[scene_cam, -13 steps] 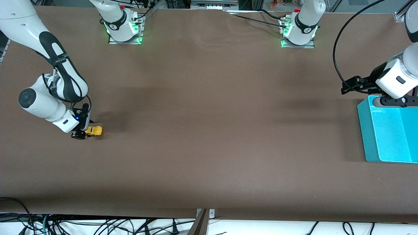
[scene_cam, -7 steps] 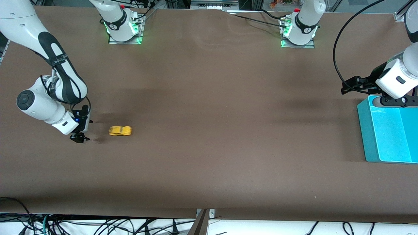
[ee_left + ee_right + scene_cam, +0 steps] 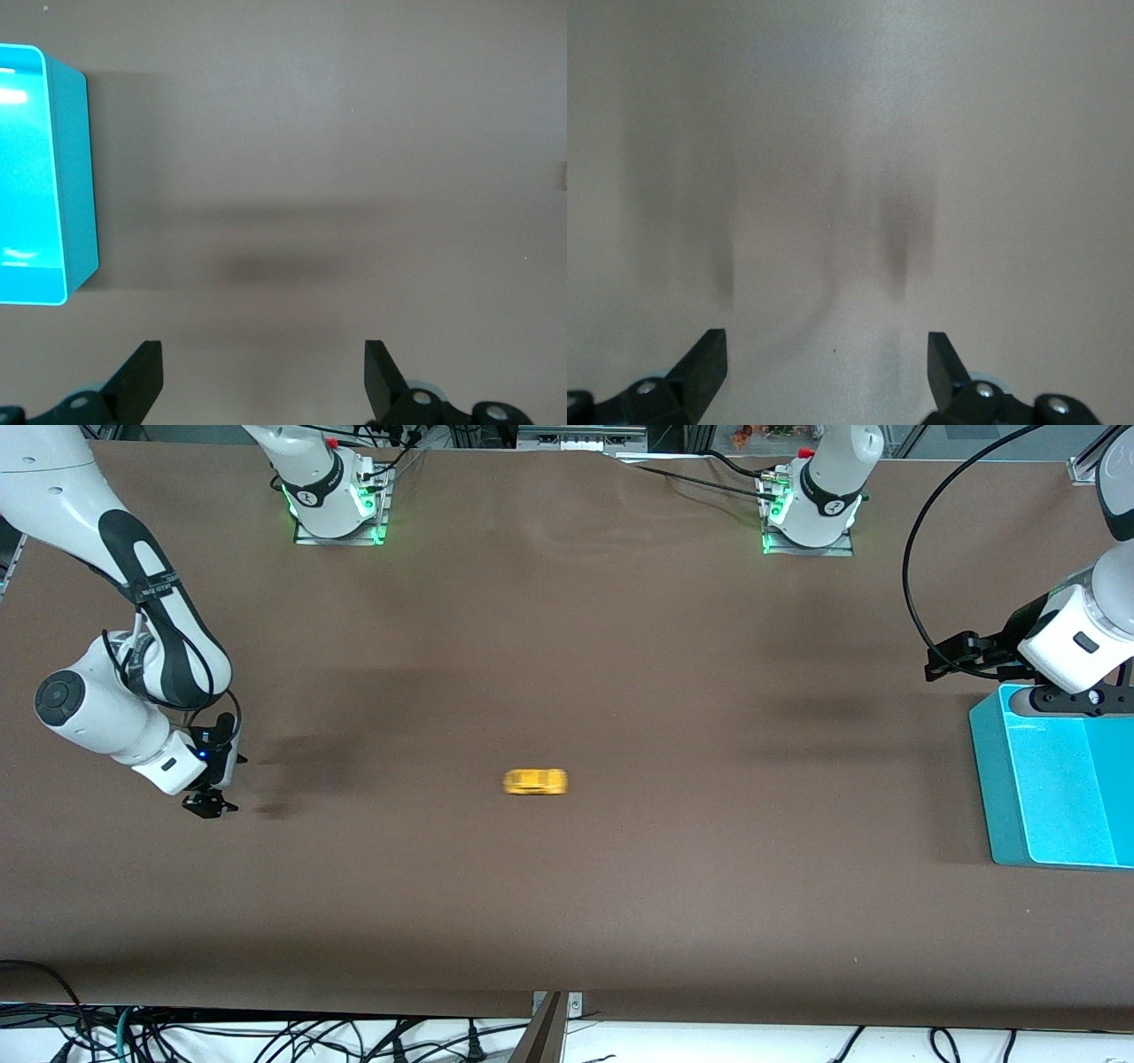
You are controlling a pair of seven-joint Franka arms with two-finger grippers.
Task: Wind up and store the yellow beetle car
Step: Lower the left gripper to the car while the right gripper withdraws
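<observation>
Your car (image 3: 535, 782) sits loose mid-table, blurred; it may miss the bin (image 3: 992, 797). Right gripper (image 3: 204, 804) and left gripper (image 3: 263, 376), by the bin, are both spread, empty.

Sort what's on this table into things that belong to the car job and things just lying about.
Belongs to the job:
- yellow beetle car, loose on the mat mid-table
- right claw, open, low over the mat at its arm's end
- left claw, open, beside the teal bin

Just lying about:
- cables along the table's front edge
</observation>
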